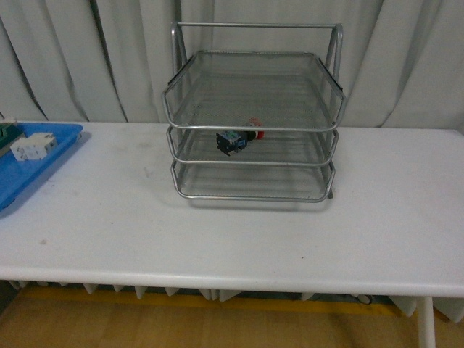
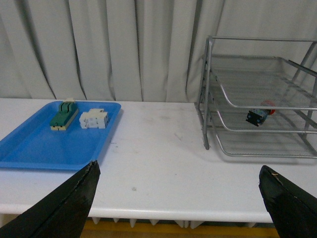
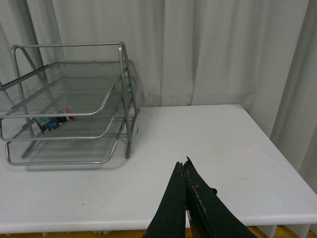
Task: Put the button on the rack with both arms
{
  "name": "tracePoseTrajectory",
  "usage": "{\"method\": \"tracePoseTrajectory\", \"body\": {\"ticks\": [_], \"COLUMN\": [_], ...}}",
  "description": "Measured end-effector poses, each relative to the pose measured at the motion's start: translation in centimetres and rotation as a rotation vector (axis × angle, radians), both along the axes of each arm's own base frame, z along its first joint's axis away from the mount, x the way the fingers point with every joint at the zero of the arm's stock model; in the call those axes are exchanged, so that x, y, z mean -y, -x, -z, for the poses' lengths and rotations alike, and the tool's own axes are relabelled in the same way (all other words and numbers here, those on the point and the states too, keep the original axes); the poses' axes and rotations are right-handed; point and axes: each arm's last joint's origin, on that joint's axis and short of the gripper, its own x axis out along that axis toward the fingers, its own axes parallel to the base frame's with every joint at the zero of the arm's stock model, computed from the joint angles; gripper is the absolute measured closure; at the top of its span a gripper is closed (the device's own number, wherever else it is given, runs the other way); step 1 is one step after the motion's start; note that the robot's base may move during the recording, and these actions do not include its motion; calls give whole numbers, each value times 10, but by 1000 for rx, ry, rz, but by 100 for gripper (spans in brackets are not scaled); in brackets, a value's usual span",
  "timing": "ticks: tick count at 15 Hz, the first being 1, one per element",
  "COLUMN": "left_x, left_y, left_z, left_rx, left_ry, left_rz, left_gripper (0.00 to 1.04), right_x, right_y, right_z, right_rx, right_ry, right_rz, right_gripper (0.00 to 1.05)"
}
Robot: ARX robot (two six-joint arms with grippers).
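Wrist views: left pincer (image 2: pixel 178 198) gapes wide, empty; right pincer (image 3: pixel 184 171) closed, empty, both above desk (image 1: pixel 232 232). Button (image 1: pixel 235 139) lies on rack (image 1: pixel 254 129) middle tier. Blue tray (image 2: pixel 44 144) left.

Your left tool (image 2: pixel 178 198) shows only as two matte black fingers (image 2: pixel 69 206), flat wedge-shaped blades that taper to blunt tips with pale, worn edges. Your right tool (image 3: pixel 184 166) has the same black finish: two slim, pointed fingers (image 3: pixel 174 198) with scuffed, lightly speckled surfaces and a small notch along one outer edge.
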Motion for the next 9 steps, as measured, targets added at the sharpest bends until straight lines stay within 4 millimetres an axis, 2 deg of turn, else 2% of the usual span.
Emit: {"method": "tracePoseTrajectory", "body": {"ticks": [3,5,6,9], "left_x": [0,0,0,0], "left_y": [0,0,0,0], "left_z": [0,0,0,0], "left_rx": [0,0,0,0], "left_ry": [0,0,0,0], "left_rz": [0,-1,0,-1], "left_gripper": [7,7,7,7], "right_x": [0,0,0,0], "right_y": [3,12,14,14], "right_z": [1,5,1,3], "right_rx": [-4,-32,11,-8], "right_ry": [0,0,0,0], "right_rz": [0,-2,-3,-3], "right_gripper": [103,103,103,103]}}
